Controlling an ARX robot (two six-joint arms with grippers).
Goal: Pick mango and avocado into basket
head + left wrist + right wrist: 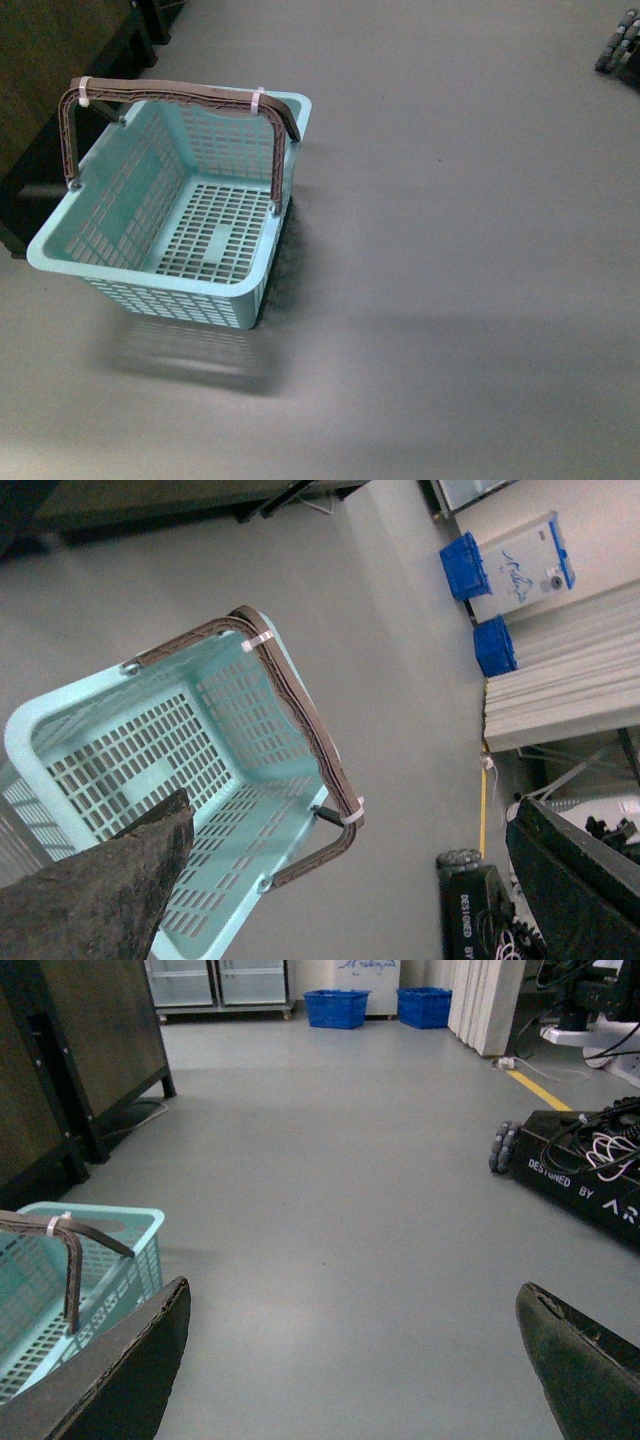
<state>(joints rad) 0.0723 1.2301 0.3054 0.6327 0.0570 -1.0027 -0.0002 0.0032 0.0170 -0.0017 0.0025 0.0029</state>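
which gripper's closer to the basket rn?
Left. The left gripper hangs in front of the basket, looking into it; the right gripper is off to its side, over the floor.

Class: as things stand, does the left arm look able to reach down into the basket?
Probably yes. The left gripper, jaws open, looks down into the open-topped basket, which appears empty. Only the raised brown handle crosses part of the opening; it would need to enter beside it.

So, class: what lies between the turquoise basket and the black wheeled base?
Between basket and wheeled base, only bare grey floor, per the right wrist view.
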